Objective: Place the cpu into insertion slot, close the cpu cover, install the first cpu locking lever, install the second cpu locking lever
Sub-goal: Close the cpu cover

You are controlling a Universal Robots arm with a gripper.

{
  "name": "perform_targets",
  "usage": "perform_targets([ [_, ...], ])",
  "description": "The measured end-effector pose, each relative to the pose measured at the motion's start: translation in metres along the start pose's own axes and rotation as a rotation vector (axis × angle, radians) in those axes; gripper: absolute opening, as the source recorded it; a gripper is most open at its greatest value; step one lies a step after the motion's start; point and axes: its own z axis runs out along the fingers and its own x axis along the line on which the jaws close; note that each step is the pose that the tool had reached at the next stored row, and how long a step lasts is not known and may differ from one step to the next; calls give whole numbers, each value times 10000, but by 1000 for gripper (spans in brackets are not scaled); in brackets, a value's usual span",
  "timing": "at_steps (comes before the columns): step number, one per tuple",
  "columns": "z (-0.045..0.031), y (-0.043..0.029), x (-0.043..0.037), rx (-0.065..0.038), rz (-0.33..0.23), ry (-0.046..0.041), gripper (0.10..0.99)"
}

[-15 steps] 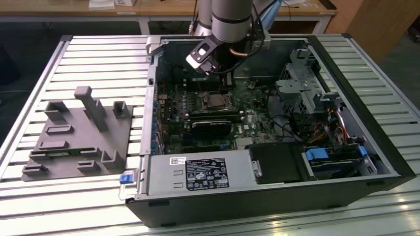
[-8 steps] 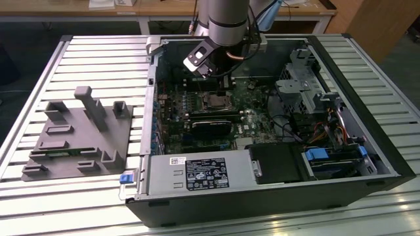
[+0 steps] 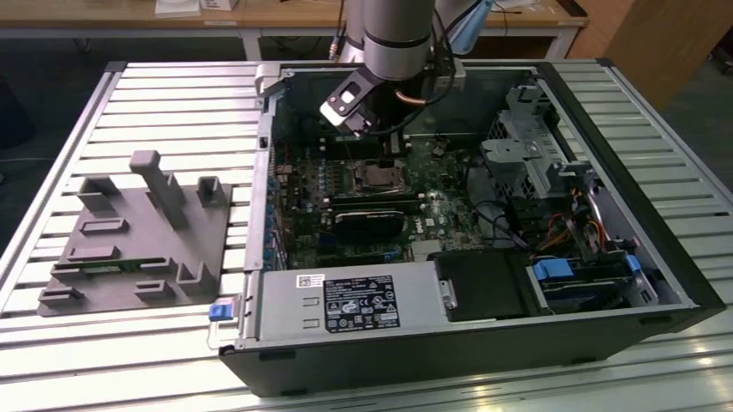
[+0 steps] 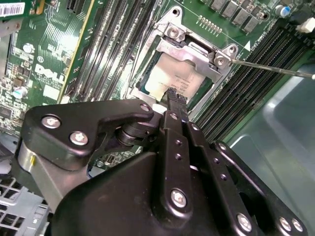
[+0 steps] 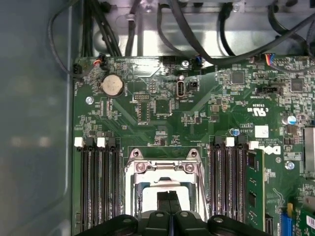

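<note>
Fingertips, pressed together and empty, are hovering over the cpu inside the cpu cover; the second wrist view is revealing a thin lever rod jutting sideways.

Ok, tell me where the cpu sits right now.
In the second wrist view the cpu lies in the insertion slot, framed by the cpu cover, between the long memory slots, just beyond the gripper.

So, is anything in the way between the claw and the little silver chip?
Nothing visible is. In the second wrist view the claw hangs right at the cpu, which lies flat inside the frame of the cpu cover.
</note>
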Motion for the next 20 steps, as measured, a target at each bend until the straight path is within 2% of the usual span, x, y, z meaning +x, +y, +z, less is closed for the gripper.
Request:
perform_targets([
  [20,8,0,-1,92,-3384,123,106],
])
